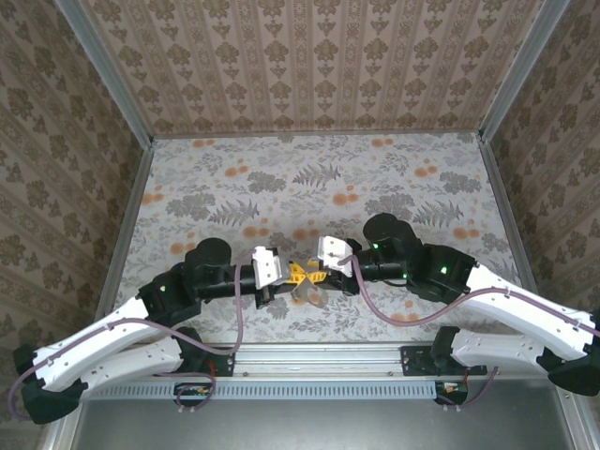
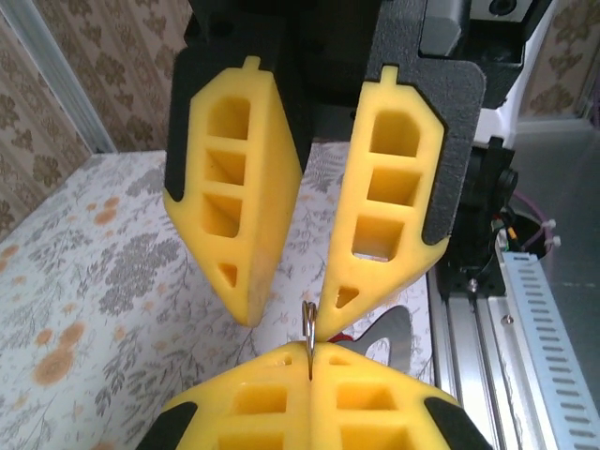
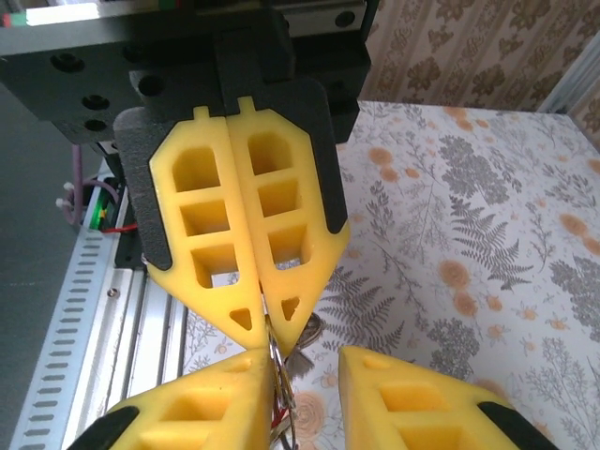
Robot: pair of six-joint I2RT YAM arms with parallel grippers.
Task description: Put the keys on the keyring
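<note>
Clamping the thin grey metal keyring [image 2: 307, 330] edge-on between the yellow left fingers [image 2: 262, 398], pressed fully together, over the flowered table [image 1: 394, 187]. Opposite, yellow right fingers [image 3: 412, 403] partly apart, gripping nothing; keyring wire and tiny red key [image 3: 277, 427] just beside one inner pad.

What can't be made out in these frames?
Left wrist view: keyring is a thin edge; the rest sits inside the left gripper's shut pads.
Top view: keyring, too small and hidden between the left gripper and right gripper pads.
Right wrist view: key, a red sliver cut by the bottom edge.
Whether the key is on the keyring: cannot tell.
</note>
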